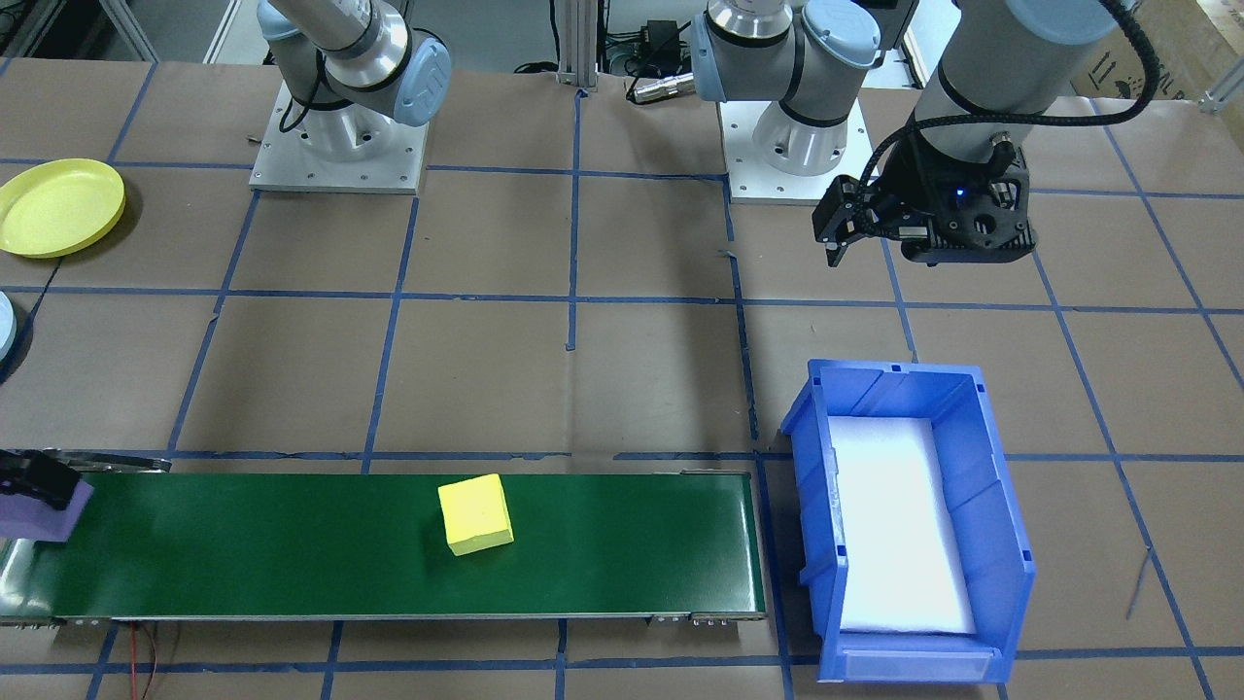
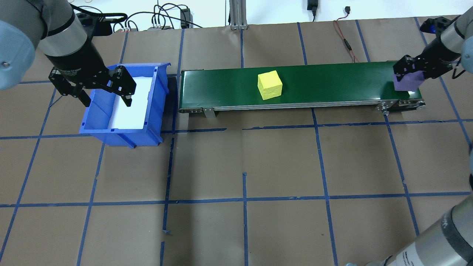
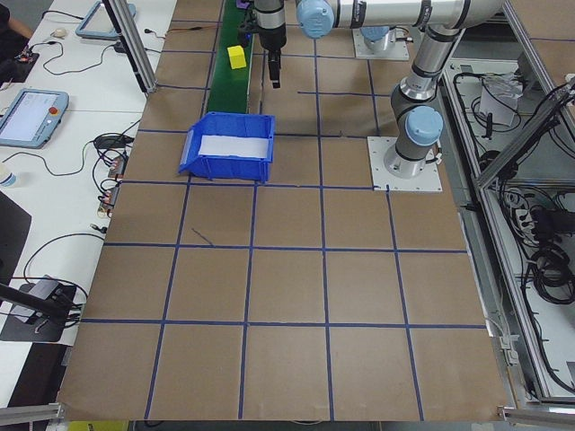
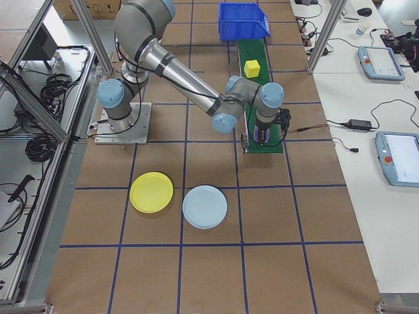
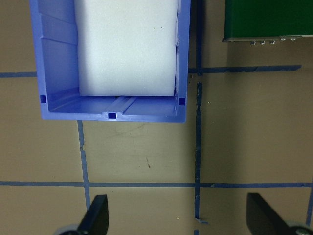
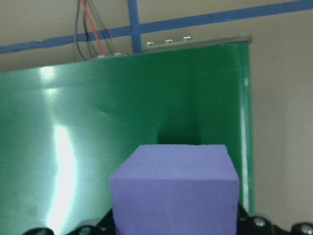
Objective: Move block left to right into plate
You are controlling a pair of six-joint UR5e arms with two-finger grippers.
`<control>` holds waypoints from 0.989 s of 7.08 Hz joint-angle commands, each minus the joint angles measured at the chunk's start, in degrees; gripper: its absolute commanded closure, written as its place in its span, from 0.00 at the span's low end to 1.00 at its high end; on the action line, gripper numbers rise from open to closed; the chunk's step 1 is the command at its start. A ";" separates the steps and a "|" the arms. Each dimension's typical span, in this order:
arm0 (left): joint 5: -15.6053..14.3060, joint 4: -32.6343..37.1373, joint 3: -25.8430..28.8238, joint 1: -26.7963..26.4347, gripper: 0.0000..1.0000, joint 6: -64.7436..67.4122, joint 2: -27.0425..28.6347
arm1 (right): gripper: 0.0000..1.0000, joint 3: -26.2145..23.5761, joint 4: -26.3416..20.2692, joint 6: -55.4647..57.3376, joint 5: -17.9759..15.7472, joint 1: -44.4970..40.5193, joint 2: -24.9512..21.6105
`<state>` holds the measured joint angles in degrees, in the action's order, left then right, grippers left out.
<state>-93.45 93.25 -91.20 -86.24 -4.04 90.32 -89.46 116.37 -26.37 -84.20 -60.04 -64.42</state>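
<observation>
My right gripper is shut on a purple block at the right end of the green conveyor belt. The right wrist view shows that purple block held between the fingers just over the belt. A yellow block lies free at mid-belt. The pale yellow plate rests on the table by the right arm's base, away from the belt, and it holds nothing. My left gripper hangs open over the near edge of the blue bin.
The blue bin with a white liner stands at the belt's left end. A light blue plate lies beside the yellow plate. Blue tape lines grid the brown table.
</observation>
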 commanded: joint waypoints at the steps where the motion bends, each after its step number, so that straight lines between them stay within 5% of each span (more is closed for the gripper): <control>1: -0.24 0.26 -0.29 -0.06 0.00 0.08 -0.84 | 0.73 -2.37 -0.01 -16.60 -4.48 11.90 -3.43; 4: -0.16 0.18 -0.82 -0.06 0.00 -0.01 -0.85 | 0.73 -9.30 0.61 -27.59 -4.91 28.36 -3.44; 5: -0.16 0.18 -0.82 -0.06 0.00 -0.01 -0.85 | 0.62 -10.29 0.69 -27.69 -4.31 31.45 -3.44; 6: -0.24 0.18 -0.91 -0.06 0.00 -0.01 -0.85 | 0.02 -10.56 0.70 -27.34 -4.04 31.56 -3.09; 7: -0.16 0.18 -0.91 -0.06 0.00 -0.01 -0.85 | 0.00 -10.56 0.26 -27.07 -5.08 31.57 -3.17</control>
<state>-93.64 93.43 -92.07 -86.31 -4.04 89.47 -99.66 116.95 -53.62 -88.63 -29.17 -67.64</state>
